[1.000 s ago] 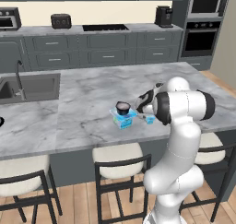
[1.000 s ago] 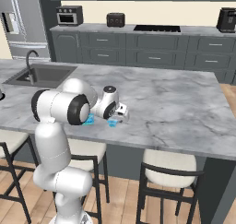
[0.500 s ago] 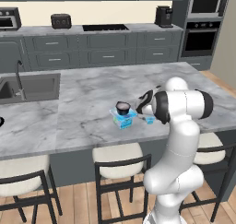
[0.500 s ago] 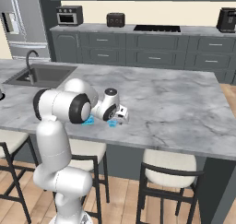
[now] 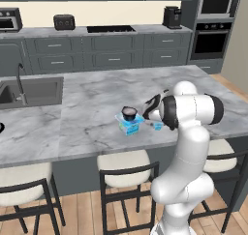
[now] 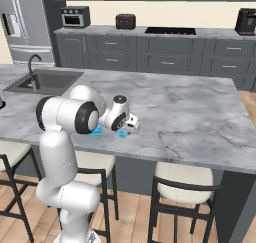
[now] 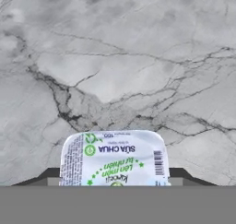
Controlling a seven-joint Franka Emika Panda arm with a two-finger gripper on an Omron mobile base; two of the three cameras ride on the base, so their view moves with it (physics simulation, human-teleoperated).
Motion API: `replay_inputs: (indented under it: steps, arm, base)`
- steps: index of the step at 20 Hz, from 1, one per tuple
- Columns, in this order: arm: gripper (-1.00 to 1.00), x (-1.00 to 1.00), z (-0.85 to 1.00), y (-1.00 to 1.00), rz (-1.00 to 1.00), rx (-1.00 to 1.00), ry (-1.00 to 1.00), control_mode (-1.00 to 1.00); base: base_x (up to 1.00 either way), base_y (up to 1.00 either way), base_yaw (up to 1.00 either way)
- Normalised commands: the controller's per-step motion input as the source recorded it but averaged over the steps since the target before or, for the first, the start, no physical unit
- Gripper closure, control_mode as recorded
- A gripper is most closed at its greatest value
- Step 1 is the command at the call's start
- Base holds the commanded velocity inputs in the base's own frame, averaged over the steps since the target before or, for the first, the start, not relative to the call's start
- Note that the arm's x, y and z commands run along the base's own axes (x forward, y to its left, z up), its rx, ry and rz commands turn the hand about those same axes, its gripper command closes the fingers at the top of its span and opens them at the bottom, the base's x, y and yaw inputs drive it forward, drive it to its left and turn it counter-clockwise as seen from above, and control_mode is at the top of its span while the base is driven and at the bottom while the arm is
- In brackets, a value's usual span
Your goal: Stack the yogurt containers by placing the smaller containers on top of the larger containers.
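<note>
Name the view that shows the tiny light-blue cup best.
Hand view: the tiny light-blue cup sits close, its printed lid readable. The left base view shows a sliver beside the arm; the right base view shows a small blue patch under the hand.

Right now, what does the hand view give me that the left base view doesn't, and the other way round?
Hand view: the tiny cup close up from above, its white foil lid with green print, at the bottom of the picture.
Left base view: the dark round cup already sitting on the blue boxy pack, plus the sink and the stools.
Both: the grey marble counter and the tiny cup, which in the left base view is just a pale blue speck beside the arm.
</note>
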Motion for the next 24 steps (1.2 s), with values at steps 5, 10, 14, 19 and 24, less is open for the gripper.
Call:
replay_inputs:
  steps: [5, 10, 14, 19, 24]
  arm:
    - [1.00, 0.00, 0.59, 0.00, 0.00, 0.00, -0.01, -1.00]
    - [1.00, 0.00, 0.85, 0.00, 0.00, 0.00, 0.00, -1.00]
    - [1.00, 0.00, 0.81, 0.06, 0.00, 0.00, 0.01, -1.00]
    - [1.00, 0.00, 0.56, 0.25, 0.00, 0.00, 0.02, -1.00]
    - [1.00, -0.03, 0.53, 0.38, 0.00, 0.00, 0.00, -1.00]
  base:
    - [0.00, 0.00, 0.00]
    - [0.00, 0.00, 0.00]
    - [0.00, 0.00, 0.00]
    - [0.00, 0.00, 0.00]
    - [0.00, 0.00, 0.00]
